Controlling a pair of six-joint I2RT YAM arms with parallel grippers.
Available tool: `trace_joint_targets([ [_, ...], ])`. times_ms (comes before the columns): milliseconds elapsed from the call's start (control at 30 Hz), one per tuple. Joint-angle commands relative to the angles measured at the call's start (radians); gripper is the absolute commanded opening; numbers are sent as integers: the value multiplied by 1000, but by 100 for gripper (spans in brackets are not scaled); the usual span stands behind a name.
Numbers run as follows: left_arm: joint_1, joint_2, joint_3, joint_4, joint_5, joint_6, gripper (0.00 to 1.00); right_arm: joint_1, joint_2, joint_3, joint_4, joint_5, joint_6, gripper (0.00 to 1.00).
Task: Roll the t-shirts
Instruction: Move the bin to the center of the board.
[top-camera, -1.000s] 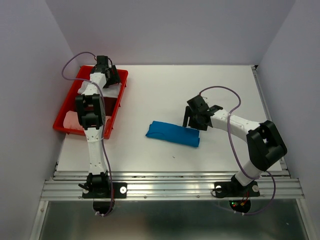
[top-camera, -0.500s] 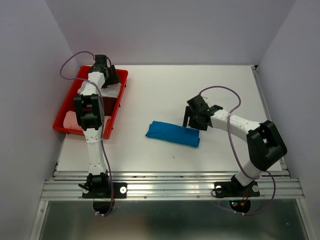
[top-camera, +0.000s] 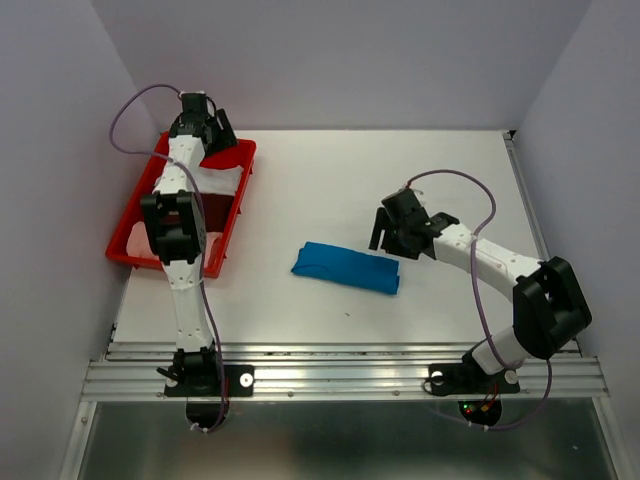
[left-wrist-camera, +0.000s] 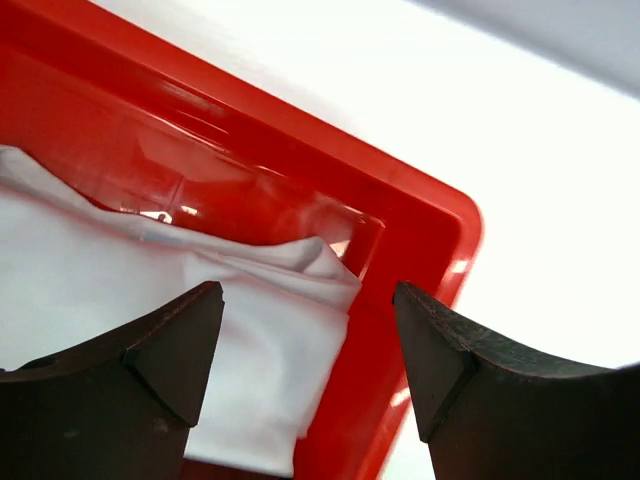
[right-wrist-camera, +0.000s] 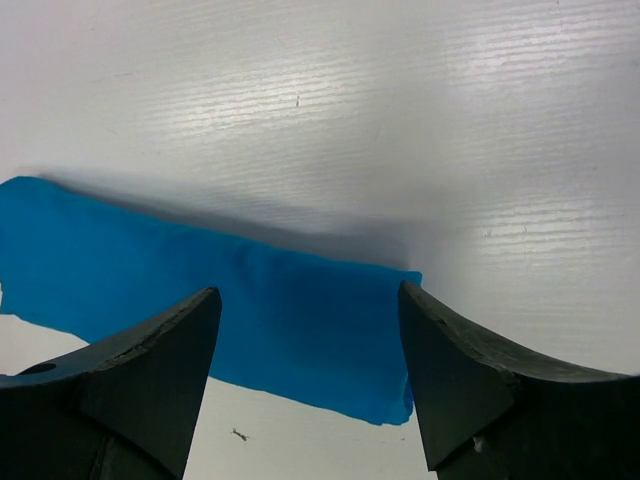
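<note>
A bright blue t-shirt (top-camera: 345, 267) lies folded into a long narrow band mid-table; in the right wrist view this blue t-shirt (right-wrist-camera: 200, 275) lies under the jaws. My right gripper (top-camera: 388, 228) (right-wrist-camera: 308, 293) hangs open just above its right end, holding nothing. A white t-shirt (top-camera: 222, 180) (left-wrist-camera: 120, 270) lies in the red tray (top-camera: 120, 248) at the left, with a pale pink one (top-camera: 140, 238) at the tray's near end. My left gripper (top-camera: 212, 132) (left-wrist-camera: 308, 295) is open over the tray's far corner (left-wrist-camera: 440, 220), above the white cloth's edge.
The left arm stretches along the length of the tray. Purple walls close in the left, back and right sides. A metal rail (top-camera: 340, 375) runs along the table's near edge, by the arm bases.
The left gripper has moved toward the tray's far end. The right arm has risen a little, still over the blue t-shirt's right end. Both grippers stay open.
</note>
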Motion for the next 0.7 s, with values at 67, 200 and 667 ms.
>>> trace_joint_targets([
  [67, -35, -314, -106, -21, 42, 37, 80, -6, -47, -61, 67, -37, 47, 77],
  [200, -88, -461, -299, -28, -16, 54, 80, -6, -70, -84, 93, -25, 51, 77],
  [667, -162, -618, -765, 11, -207, 45, 88, -6, -54, -64, 118, -52, 16, 77],
])
